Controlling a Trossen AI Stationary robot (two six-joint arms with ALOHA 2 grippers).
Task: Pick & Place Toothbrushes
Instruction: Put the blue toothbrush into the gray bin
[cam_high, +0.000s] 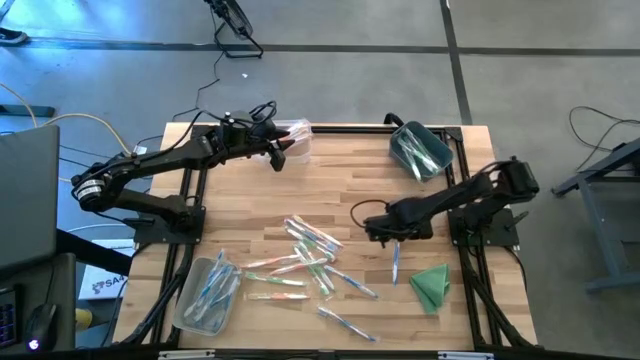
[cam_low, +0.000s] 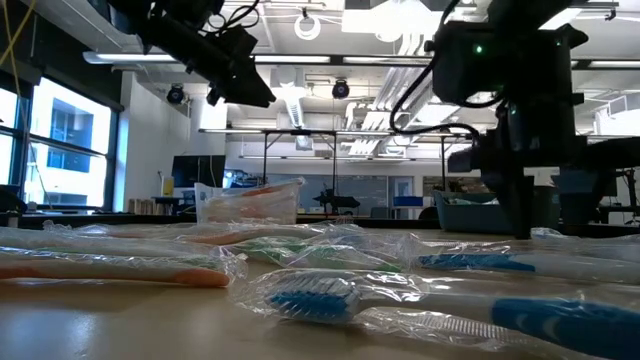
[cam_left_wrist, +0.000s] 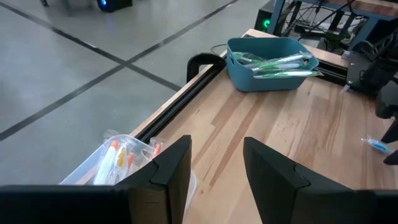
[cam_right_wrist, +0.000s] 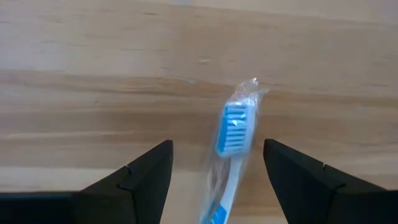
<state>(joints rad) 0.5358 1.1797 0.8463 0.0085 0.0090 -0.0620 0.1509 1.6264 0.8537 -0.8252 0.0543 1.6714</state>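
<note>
Wrapped toothbrushes (cam_high: 310, 258) lie loose on the middle of the wooden table, whitish with orange, green and blue parts. My right gripper (cam_high: 392, 238) is open and low over one blue toothbrush (cam_right_wrist: 231, 134). This brush lies flat on the wood between the fingers, which do not touch it. My left gripper (cam_high: 277, 158) is open and empty. It hovers by the clear bin (cam_left_wrist: 115, 158) of orange-accented brushes at the far edge. In the low view the left gripper (cam_low: 240, 85) hangs above that bin (cam_low: 250, 200).
A teal bin (cam_high: 420, 150) with green brushes stands at the far right, also visible in the left wrist view (cam_left_wrist: 270, 62). A second clear bin (cam_high: 205, 295) with blue brushes sits at the near left. A folded green cloth (cam_high: 432, 286) lies near the right edge. Black frame rails border the table.
</note>
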